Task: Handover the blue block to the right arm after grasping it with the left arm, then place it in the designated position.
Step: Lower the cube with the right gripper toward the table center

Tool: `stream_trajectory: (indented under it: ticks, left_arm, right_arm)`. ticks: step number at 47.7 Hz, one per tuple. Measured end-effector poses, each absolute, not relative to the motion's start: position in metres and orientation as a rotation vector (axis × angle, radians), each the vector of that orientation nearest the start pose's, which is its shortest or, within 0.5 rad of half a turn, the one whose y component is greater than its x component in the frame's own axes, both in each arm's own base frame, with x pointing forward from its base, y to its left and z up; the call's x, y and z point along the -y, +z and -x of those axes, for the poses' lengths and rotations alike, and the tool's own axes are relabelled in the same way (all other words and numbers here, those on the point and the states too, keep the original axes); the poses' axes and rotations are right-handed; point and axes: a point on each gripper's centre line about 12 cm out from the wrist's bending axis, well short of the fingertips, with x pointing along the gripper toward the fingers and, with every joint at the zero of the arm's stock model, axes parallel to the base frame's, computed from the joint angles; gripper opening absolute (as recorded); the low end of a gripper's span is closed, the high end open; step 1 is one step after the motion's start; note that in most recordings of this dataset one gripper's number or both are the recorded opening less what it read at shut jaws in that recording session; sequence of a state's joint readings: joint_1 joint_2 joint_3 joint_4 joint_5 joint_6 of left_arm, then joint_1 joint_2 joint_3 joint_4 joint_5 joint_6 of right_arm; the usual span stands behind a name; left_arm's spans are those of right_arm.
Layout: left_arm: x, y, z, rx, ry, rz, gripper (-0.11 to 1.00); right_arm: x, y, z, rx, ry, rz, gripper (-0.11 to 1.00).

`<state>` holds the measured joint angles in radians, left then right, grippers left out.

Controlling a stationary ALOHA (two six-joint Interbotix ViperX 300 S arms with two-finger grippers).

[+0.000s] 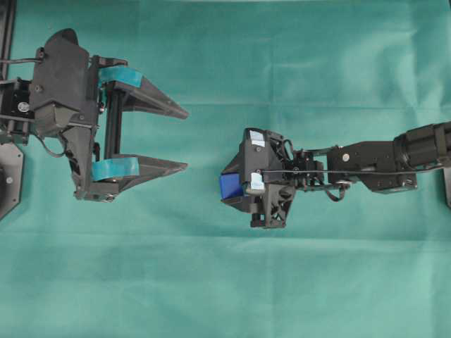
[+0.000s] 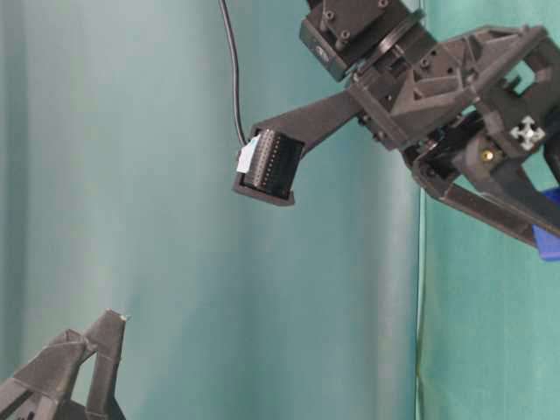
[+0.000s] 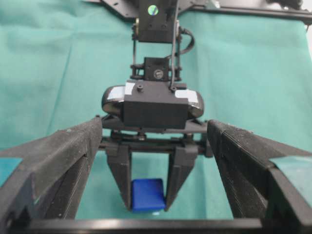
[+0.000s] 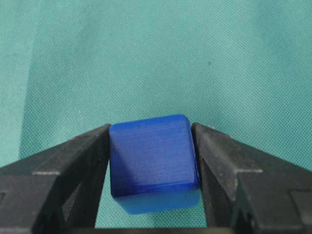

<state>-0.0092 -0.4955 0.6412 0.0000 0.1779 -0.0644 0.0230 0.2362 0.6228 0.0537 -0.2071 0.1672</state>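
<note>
The small bright blue plastic cube [image 4: 153, 163] is clamped between the plain black fingers [image 4: 73, 170] of the right gripper [image 3: 148, 197] — above the green cloth tabletop [image 1: 282, 56]; the teal-taped left gripper [image 1: 180, 137], spread wide, is empty and well apart.

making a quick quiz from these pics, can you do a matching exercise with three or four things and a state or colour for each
Things:
1. left gripper
2. right gripper
3. blue block
4. cloth

States:
A. green, spread under both arms
B. clamped between two plain black fingers
C. wide open, holding nothing
D. shut on the block

Pairs: 1-C, 2-D, 3-B, 4-A
</note>
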Motion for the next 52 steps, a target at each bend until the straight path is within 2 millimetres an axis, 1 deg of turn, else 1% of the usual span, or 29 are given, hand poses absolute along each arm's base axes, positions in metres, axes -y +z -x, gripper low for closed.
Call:
stream_trajectory:
  ticks: [13, 26, 27, 30, 32, 35, 41, 52]
  left_arm:
    - [0.0029, 0.3386, -0.3183, -0.322, 0.001, 0.062, 1.00]
    - [0.0029, 0.3381, -0.3187, -0.324, 0.001, 0.062, 1.00]
    - [0.0029, 0.3387, -0.3188, -0.322, 0.001, 0.062, 1.00]
    - [0.0029, 0.3392, -0.3185, -0.321, 0.001, 0.062, 1.00]
    - [0.0029, 0.3383, -0.3187, -0.322, 0.001, 0.062, 1.00]
    - [0.0029, 0.3389, -0.3188, -0.321, 0.001, 0.062, 1.00]
    - [0.0029, 0.3389, -0.3188, -0.321, 0.001, 0.064, 1.00]
    - [0.0029, 0.3392, -0.3185, -0.321, 0.001, 0.064, 1.00]
  right_arm:
    - [-0.0096, 0.1038, -0.4166, -0.665, -0.058, -0.199, 0.56]
    - [-0.0109, 0.1066, -0.4189, -0.656, -0.055, -0.200, 0.56]
    - [-0.0110, 0.1058, -0.4188, -0.659, -0.055, -0.199, 0.59]
    - [-0.0110, 0.1069, -0.4198, -0.654, -0.055, -0.200, 0.76]
    - [-0.0117, 0.1080, -0.4203, -0.651, -0.052, -0.199, 0.85]
    - [-0.0117, 0.1082, -0.4212, -0.650, -0.052, -0.199, 0.93]
    - [-0.0117, 0.1089, -0.4212, -0.648, -0.052, -0.199, 0.88]
    - [-0.0117, 0.1099, -0.4222, -0.644, -0.051, -0.199, 0.89]
